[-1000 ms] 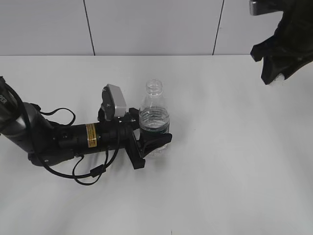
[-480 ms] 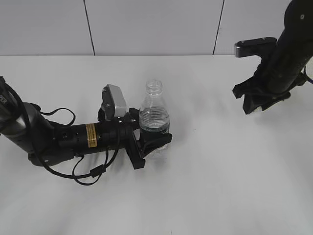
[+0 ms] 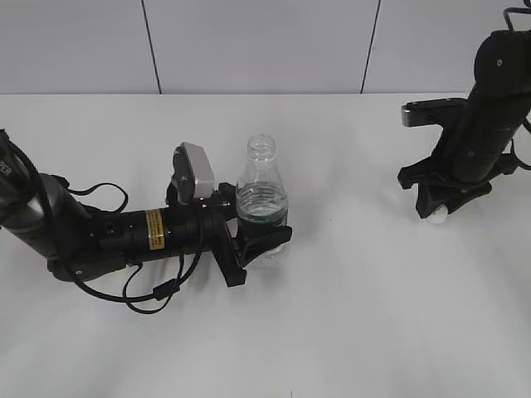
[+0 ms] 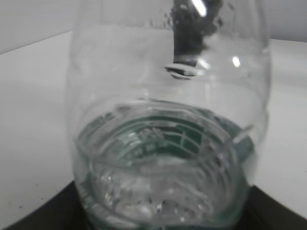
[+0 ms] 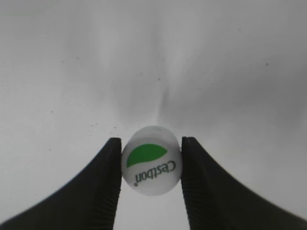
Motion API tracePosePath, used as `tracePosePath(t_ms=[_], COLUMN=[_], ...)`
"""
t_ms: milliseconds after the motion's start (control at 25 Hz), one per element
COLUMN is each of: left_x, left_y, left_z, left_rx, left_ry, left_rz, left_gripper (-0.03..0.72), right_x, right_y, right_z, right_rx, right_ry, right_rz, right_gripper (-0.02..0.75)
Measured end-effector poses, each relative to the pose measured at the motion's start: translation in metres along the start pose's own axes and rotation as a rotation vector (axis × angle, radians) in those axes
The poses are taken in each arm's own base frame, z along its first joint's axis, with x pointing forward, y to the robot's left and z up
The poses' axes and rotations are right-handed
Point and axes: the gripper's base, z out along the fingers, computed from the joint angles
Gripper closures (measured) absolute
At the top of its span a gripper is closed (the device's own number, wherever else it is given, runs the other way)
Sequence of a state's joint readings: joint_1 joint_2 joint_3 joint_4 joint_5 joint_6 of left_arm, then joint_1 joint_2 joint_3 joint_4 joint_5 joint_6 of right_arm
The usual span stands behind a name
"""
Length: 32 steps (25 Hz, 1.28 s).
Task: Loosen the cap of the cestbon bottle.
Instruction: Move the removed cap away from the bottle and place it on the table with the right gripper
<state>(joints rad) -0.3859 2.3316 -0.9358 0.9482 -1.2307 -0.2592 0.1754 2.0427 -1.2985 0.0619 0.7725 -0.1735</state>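
Two arms share a white desk (image 3: 348, 332), and it fills most of the exterior view, pale wall panels behind it. Biggest player on it is the left arm (image 3: 91, 236), lying low across the left side, black with a yellow sticker, a loose cable curling under it. Its left end effector (image 3: 259, 240) is clamped on the bottle (image 3: 262, 199), fingers hugging the lower body around the green label band. That bottle stands upright just left of centre, clear plastic, ribbed shoulder, and the neck is bare, threads showing, mouth open. From the left wrist view the bottle (image 4: 168, 134) fills nearly everything, green lettering bent through the plastic and droplets on the inside wall.

Over on the right, well apart from the bottle, the right arm (image 3: 489, 108) reaches down toward the desk. The right end effector (image 3: 437, 211) sits low, a white bit peeking out at its tip. The right wrist view settles it: the right end effector (image 5: 150, 167) is closed on the cap (image 5: 150, 160), one black ribbed finger (image 5: 109, 182) on each side, touching it. Cap is white, round, green leaf mark, "Cestbon" lettering facing the camera. Whether it touches the desk cannot be told.
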Motion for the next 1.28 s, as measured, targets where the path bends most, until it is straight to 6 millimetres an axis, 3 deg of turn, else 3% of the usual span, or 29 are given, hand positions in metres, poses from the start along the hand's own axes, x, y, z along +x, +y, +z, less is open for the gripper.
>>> tracePosePath(t_ms=[200,360,600,880,1280], left_x=[0.000,0.000,0.000,0.000,0.000], left_y=[0.000,0.000,0.000,0.000,0.000], left_z=[0.000,0.000,0.000,0.000,0.000], left_rx=[0.000,0.000,0.000,0.000,-0.002], left_ry=[0.000,0.000,0.000,0.000,0.000], left_rz=[0.000,0.000,0.000,0.000,-0.001], left_gripper=[0.279,0.279,0.279,0.279,0.279], right_x=[-0.001,-0.003,-0.003,-0.003,0.001], right_y=[0.000,-0.001,-0.001,-0.001,-0.002], right_z=[0.004,0.004,0.004,-0.002,-0.036], right_rx=[0.000,0.004,0.005,0.014,0.052], right_ry=[-0.010,-0.029,-0.034,-0.039,-0.049], right_rz=[-0.025,-0.030,-0.031,-0.040,-0.078], right_gripper=[0.446,0.385,0.354,0.130,0.143])
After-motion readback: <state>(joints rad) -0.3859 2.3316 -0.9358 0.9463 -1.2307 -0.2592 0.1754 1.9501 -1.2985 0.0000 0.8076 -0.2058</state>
